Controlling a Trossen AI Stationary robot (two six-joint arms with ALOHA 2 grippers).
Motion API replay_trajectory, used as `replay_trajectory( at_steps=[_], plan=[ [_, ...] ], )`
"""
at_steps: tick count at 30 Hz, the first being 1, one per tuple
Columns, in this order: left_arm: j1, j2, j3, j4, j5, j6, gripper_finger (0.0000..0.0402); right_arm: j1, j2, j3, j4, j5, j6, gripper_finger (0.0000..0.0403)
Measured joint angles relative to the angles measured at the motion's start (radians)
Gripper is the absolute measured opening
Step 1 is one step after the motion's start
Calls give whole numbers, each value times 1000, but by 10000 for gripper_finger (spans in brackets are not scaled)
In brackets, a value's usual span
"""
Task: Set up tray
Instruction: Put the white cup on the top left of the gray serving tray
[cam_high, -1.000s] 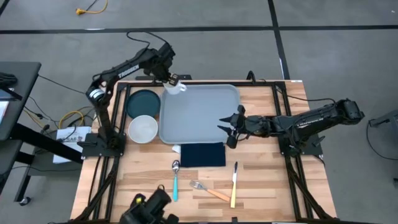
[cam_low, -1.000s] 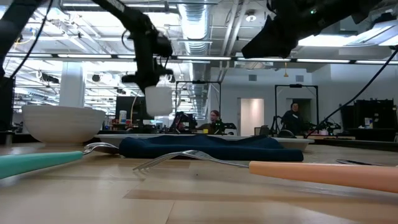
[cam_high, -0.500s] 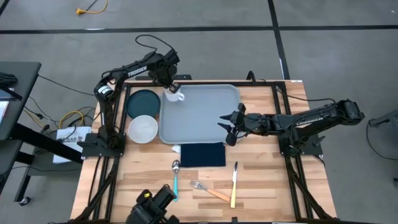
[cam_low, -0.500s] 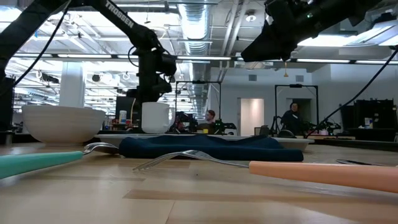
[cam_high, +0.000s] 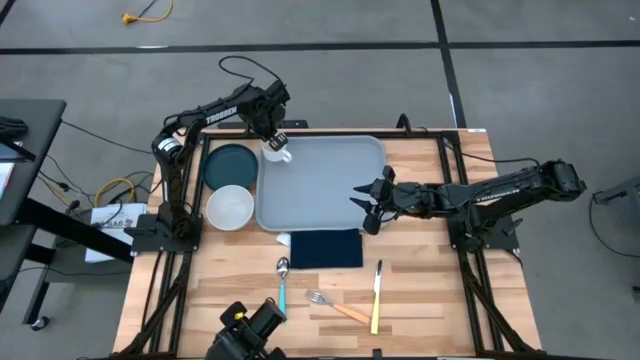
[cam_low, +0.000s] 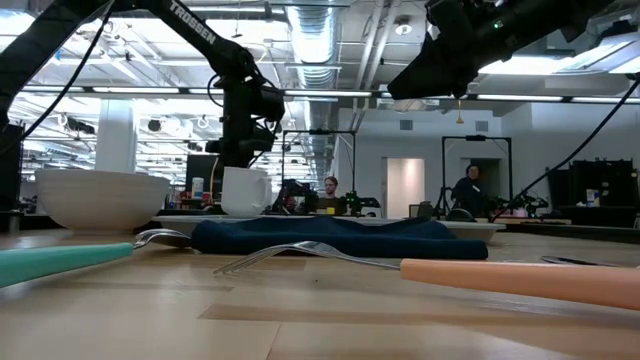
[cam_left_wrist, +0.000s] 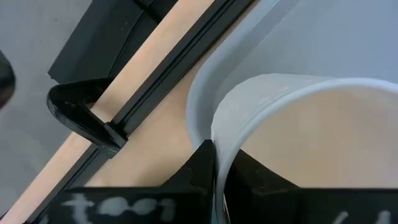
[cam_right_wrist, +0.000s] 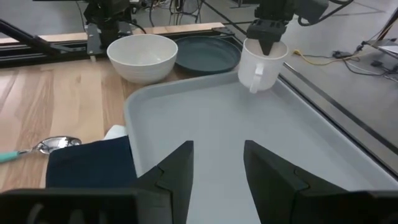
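A white mug (cam_high: 279, 152) stands upright at the far-left corner of the light grey-blue tray (cam_high: 330, 195). In the low view the mug (cam_low: 246, 190) reaches down to the tray's rim line. My left gripper (cam_high: 272, 135) is above the mug and shut on its rim. My right gripper (cam_high: 365, 205) hovers open over the tray's right part, apart from everything. The right wrist view shows the tray (cam_right_wrist: 236, 137) and the mug (cam_right_wrist: 261, 62) with its handle turned toward the right gripper (cam_right_wrist: 217, 155). My left gripper (cam_left_wrist: 217, 155) pinches the mug's rim (cam_left_wrist: 214, 134) with one finger inside (cam_left_wrist: 261, 177) and one outside the wall. The fingers come from above, pointing down. The mug is upright below them, its bottom at the tray's far-left corner; whether it bears on the tray I cannot tell.
A round teal plate (cam_high: 230, 165) and a white bowl (cam_high: 230, 207) lie left of the tray. A navy napkin (cam_high: 325, 248) lies at the tray's near edge. Nearer still are a spoon (cam_high: 282, 285), a fork (cam_high: 335, 305) and a knife (cam_high: 376, 295).
My left gripper has carried the mug down; the mug hung well above the tray a second ago and now sits at tray level in the far-left corner. The hold is unchanged.
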Motion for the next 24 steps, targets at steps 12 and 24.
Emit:
replay_trajectory(
  at_steps=[12, 24],
  plan=[
    [-2, 0, -1, 20, 1, -7, 14, 0, 0, 0, -15, 0, 1, 133],
    [-8, 0, -1, 26, 6, -11, 16, 0, 0, 0, -15, -1, 1, 133]
  ],
)
